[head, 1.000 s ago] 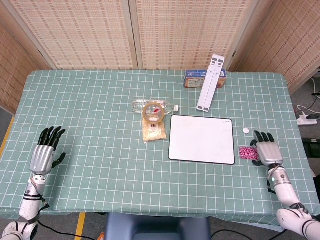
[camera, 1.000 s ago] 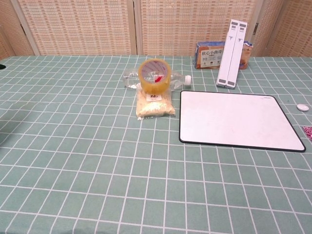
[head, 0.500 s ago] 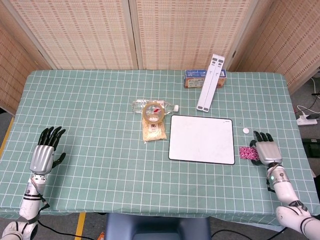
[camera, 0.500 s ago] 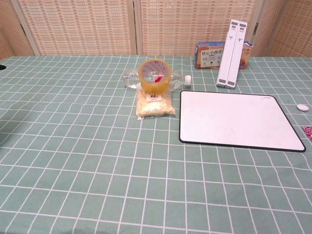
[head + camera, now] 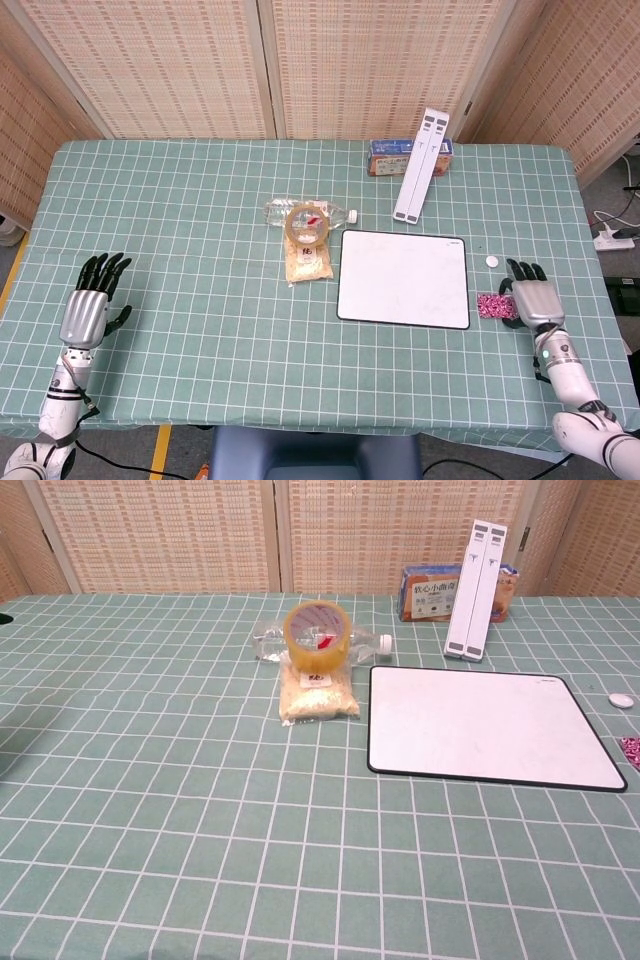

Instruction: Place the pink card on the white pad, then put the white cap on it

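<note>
The white pad (image 5: pixel 404 278) (image 5: pixel 490 726) lies right of the table's middle with nothing on it. The pink card (image 5: pixel 491 305) lies on the cloth just right of the pad; only its edge (image 5: pixel 631 750) shows in the chest view. A small white cap (image 5: pixel 492 261) (image 5: pixel 622 701) sits beyond the card. My right hand (image 5: pixel 531 298) rests flat with fingers apart, its thumb side touching the card's right edge. My left hand (image 5: pixel 92 300) lies open at the table's front left, holding nothing. Only a fingertip of my left hand shows in the chest view.
A tape roll (image 5: pixel 307 222) lies on a bag of grains (image 5: pixel 308 259) beside a clear bottle (image 5: pixel 285 210), left of the pad. Behind the pad, a white folded stand (image 5: pixel 421 165) leans on a blue and orange box (image 5: pixel 388 156).
My right hand has crept slightly forward and left beside the pink card. Nothing else has moved.
</note>
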Motion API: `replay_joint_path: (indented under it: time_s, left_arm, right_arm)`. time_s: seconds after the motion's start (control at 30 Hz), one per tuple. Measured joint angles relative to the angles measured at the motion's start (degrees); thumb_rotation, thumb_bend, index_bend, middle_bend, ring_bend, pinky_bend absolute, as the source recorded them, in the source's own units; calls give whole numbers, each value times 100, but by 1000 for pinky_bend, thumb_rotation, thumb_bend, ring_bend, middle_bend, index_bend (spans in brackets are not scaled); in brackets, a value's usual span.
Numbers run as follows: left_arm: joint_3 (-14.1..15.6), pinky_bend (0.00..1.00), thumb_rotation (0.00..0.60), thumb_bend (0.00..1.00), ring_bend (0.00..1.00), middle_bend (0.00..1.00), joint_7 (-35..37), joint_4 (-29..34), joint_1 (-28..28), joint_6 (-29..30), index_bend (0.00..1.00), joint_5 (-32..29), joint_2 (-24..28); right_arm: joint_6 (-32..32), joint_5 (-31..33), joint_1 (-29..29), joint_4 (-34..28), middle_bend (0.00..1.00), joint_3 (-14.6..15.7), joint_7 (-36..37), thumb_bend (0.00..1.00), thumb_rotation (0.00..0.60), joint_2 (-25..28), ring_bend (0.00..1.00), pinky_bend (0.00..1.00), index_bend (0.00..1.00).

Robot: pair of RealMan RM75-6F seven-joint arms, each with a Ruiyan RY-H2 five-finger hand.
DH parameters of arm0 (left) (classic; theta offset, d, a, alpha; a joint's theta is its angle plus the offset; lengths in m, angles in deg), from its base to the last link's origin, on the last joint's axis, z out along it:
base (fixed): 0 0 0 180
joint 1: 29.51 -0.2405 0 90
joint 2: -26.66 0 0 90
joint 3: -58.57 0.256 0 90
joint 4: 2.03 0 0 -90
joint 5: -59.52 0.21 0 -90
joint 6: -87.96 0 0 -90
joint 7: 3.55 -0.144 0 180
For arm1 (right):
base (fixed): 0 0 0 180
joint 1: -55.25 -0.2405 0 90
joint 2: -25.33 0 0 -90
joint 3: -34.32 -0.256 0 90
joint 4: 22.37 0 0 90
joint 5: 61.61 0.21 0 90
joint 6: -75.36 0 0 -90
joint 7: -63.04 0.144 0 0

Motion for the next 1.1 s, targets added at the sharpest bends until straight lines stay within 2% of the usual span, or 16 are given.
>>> replay_joint_path:
  time_s: [0.17,0.33,0.43,0.57,0.77,1.0,1.1]
  left_arm:
    - [-2,0,600,234,0,72,-10,5,-3,9,126,-2,0]
    - [-11,0,600,234,0,71,-29,20,-8,24,126,-11,7]
    - [-23,0,600,234,0,72,-10,32,-17,35,126,-22,17]
    - [-51,0,600,234,0,71,40,52,-23,32,126,-52,39]
    - [-69,0,600,234,0,72,105,84,-34,34,126,-71,68]
    - [-110,0,600,234,0,72,214,106,-29,-3,126,-113,102]
    - [-115,0,600,234,0,71,225,107,-30,-8,126,-119,105]
  right_arm:
    - [-247,-121,-22,-366,0,-90,142,212,600,211,0,0,520]
    - [-350,-142,-212,-1107,0,-324,108,212,600,505,0,0,520]
    - [-288,-11,-436,-1557,0,-508,-121,212,600,597,0,0,522]
    - [-82,348,-761,-1835,0,-672,-630,213,600,555,0,0,523]
    - [235,1067,-1203,-1844,0,-785,-1344,214,600,206,0,0,521]
    - [550,1841,-1538,-1364,0,-724,-1949,213,600,-260,0,0,509]
    - [604,2075,-1647,-1277,0,-680,-2134,199,600,-342,0,0,461]
